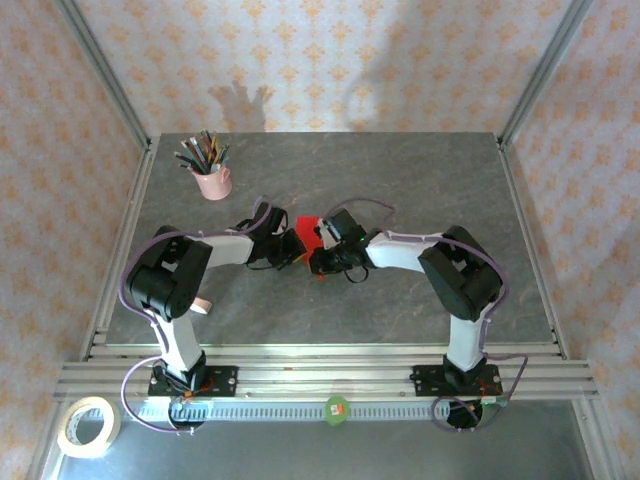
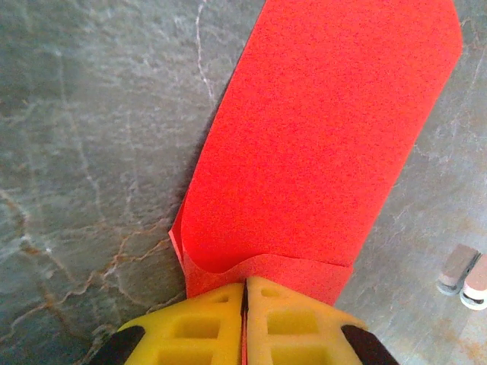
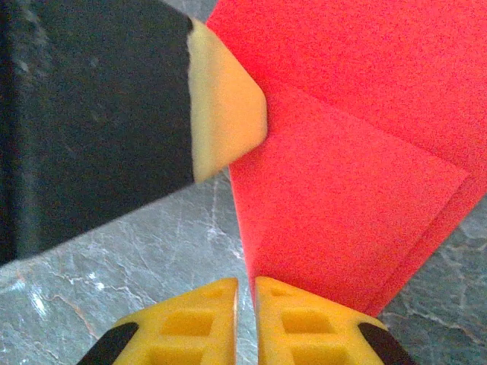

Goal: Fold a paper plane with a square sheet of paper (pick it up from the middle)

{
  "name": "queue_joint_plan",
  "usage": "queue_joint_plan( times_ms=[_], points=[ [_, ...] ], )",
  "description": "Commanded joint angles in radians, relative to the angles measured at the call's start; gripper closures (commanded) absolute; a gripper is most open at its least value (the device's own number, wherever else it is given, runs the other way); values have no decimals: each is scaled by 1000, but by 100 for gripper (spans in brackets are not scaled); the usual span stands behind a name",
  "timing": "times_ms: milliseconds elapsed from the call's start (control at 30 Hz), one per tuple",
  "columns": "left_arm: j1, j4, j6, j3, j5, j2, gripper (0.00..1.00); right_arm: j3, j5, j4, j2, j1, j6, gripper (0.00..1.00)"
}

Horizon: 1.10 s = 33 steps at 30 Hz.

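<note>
The bright red, creased paper plane (image 1: 307,230) sits at the middle of the grey marbled table (image 1: 400,180), between the two arms. The left fingers (image 2: 228,308) are clamped together on its near edge. The right fingers (image 3: 228,308) stand almost together at its lower corner; whether they pinch it is unclear.

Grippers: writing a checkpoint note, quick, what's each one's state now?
Left gripper: closed on the bright red folded paper.
Right gripper: closed; the paper meets its fingers, grip cannot be told.
</note>
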Motion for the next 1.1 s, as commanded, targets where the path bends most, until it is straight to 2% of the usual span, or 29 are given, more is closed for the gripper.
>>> queue_joint_plan(
  times_ms=[0, 400, 800, 1067],
  points=[
    [-8, -40, 16, 15, -30, 19, 88, -28, -7, -23, -25, -2, -2, 87],
    [-8, -62, 7, 31, -53, 45, 88, -78, 10, -60, -30, -2, -19, 87],
    [-5, -75, 6, 51, -70, 71, 89, -203, 1, -108, -120, -2, -66, 87],
    [-5, -30, -15, 44, -42, 61, 89, -186, 65, 21, -236, -4, -2, 87]
  ],
)
